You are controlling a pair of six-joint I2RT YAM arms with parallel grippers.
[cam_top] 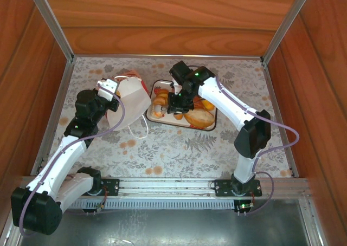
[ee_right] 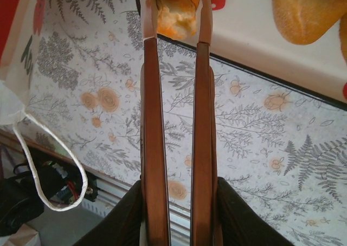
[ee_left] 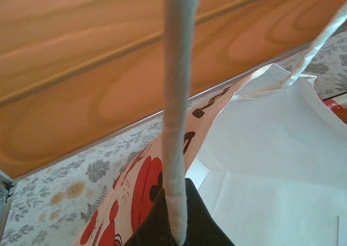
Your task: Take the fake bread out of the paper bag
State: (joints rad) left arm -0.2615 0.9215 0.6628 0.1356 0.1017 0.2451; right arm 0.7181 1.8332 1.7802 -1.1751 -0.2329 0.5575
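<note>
Currently, left gripper (cam_top: 108, 87) clamped on cord handle (ee_left: 176, 121) of white red-banded paper bag (cam_top: 129, 101), right gripper (ee_right: 175, 19) pinching small golden-brown toy roll (ee_right: 172, 6) over flat strawberry-print tray (ee_right: 244, 46).

bright even light, soft shadows, blurry foreground

Open floral tablecloth (cam_top: 184, 154) runs across the near half of the table between the two arm bases, with more bare cloth in the far right corner. The slumped paper bag (cam_top: 129, 102) and its loose cord handle (cam_top: 142, 131) block the left-centre, just beside the tray (cam_top: 168, 121) of fake bread (cam_top: 199, 117), which the right arm (cam_top: 233, 105) overhangs. Wooden walls (cam_top: 162, 29) close the left, far and right sides.
</note>
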